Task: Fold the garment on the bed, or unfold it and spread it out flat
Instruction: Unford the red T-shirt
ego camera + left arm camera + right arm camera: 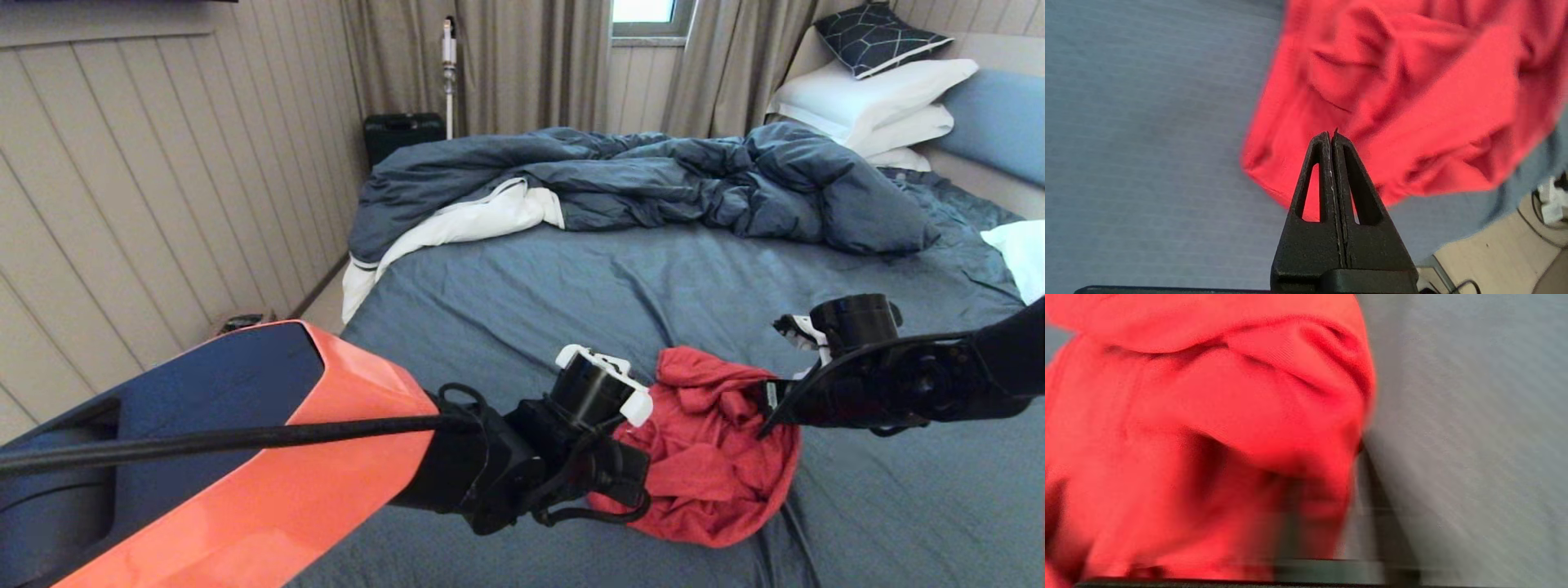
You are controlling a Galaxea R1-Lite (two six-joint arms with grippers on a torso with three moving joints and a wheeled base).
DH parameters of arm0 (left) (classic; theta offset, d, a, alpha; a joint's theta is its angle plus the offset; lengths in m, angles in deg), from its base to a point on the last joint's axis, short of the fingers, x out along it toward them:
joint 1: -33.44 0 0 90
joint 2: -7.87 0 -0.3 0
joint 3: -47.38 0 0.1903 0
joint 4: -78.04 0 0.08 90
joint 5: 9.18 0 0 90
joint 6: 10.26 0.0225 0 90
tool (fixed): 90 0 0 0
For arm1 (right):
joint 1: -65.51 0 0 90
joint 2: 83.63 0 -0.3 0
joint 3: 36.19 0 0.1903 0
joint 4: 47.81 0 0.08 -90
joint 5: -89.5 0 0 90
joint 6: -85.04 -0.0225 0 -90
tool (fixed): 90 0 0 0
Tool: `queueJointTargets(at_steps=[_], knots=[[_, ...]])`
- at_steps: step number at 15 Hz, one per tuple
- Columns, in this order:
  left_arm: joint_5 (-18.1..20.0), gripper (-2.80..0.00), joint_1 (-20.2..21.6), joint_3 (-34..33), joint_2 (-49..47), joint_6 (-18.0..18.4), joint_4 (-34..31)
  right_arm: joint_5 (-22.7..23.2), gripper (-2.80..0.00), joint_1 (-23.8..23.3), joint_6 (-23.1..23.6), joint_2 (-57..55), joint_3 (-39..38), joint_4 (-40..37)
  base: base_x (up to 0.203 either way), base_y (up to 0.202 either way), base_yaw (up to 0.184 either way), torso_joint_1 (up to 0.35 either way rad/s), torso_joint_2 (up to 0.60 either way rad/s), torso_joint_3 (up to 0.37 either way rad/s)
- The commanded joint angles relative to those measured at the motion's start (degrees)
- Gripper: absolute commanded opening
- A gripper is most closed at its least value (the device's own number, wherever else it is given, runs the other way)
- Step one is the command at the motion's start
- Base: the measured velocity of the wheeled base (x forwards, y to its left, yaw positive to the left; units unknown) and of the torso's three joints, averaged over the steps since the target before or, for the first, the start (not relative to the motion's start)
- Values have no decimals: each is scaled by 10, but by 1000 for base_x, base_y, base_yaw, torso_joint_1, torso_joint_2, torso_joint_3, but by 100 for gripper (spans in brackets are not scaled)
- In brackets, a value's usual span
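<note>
Garment [710,457] lies bunched on the bed [571,278] near its front edge, neither spread nor folded; left gripper [1332,134] fingers pressed together at the cloth, right gripper [767,400] closed, apparently pinching fabric, so all flattening remains.

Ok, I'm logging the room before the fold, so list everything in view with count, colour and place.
T-shirt: one, red, crumpled at the bed's near edge, between the grippers.
Bed: one, blue-grey sheet, filling the middle.
Duvet: one, dark blue with white underside, rumpled across the far side.
Pillows: stacked white ones, a dark patterned one on top, far right.
Case: one, dark, on the floor by the curtains.
Left gripper: black, shut, at the T-shirt's left edge.
Right gripper: black, shut, at its right edge.
</note>
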Motion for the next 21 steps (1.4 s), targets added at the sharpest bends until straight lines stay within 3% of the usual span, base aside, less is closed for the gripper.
queueJointTargets(at_steps=[1, 3, 7, 11, 12, 13, 15, 21], knots=[[-3, -280, -4, 0, 2, 0, 1, -7, -280, -3, 0, 25, -15, 3, 0, 0, 0, 0, 0, 0], [-30, -280, -6, 0, 2, 2, 5, -9, -280, -43, 4, 51, -35, 17, 0, 0, 0, 0, 0, 0], [-33, -280, -5, 0, 8, 2, 4, -6, -280, -125, 29, 87, -83, 30, 0, 0, 0, 0, 0, 0], [-37, -280, -6, 0, 9, 3, 1, 4, -280, -165, 40, 104, -139, 37, 0, 0, 0, 0, 0, 0], [-42, -280, -6, 0, 9, 4, 0, 4, -280, -168, 42, 102, -156, 68, 0, 0, 0, 0, 0, 0], [-42, -280, -5, 0, 9, 4, 0, 4, 0, -169, 43, 100, -172, 103, 0, 0, 0, 0, 0, 0], [-44, -280, -5, 0, 15, 3, -1, 15, 0, -170, 59, 111, -187, 126, 0, 0, 0, 0, 0, 0], [-44, -280, 7, 0, 16, 0, -21, 95, 0, -185, 39, 179, -190, 122, 0, 0, 0, 0, 0, 0]])
